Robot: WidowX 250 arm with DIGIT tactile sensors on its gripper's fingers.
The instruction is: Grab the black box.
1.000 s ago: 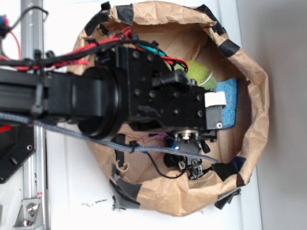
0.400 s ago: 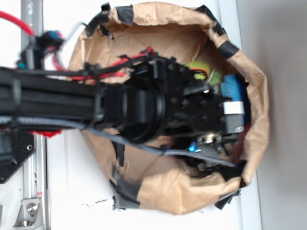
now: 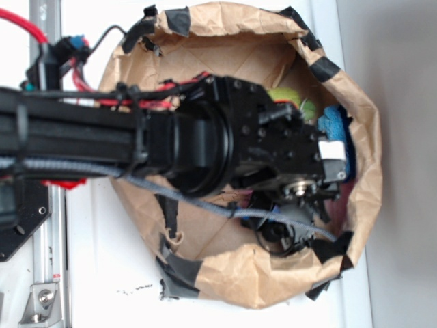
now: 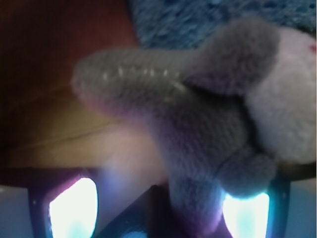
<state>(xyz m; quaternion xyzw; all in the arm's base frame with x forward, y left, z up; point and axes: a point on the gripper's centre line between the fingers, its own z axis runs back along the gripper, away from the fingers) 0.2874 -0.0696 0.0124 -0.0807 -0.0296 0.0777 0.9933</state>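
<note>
In the exterior view my arm reaches into the brown paper bag [image 3: 239,280], and my gripper [image 3: 308,208] points down at its right side. The black box is hidden under the arm there. The wrist view is filled by a grey plush toy [image 4: 208,114] lying very close below the gripper [image 4: 158,203]. Its fingers [image 4: 72,210] glow bright at the lower left and lower right, wide apart, so the gripper is open. One plush leg hangs beside the right finger. A dark angular shape [image 4: 143,218] lies low between the fingers; I cannot tell what it is.
A blue sponge [image 3: 336,130] and a yellow-green ball [image 3: 288,97] lie against the bag's right and upper wall. The bag's rim is patched with black tape strips [image 3: 179,273]. A grey cable [image 3: 205,205] crosses the bag. A metal rail [image 3: 46,273] stands at the left.
The arm has moved right and further into the bag, from over its lower middle to its right side beside the blue sponge. It now covers more of the ball and the sponge.
</note>
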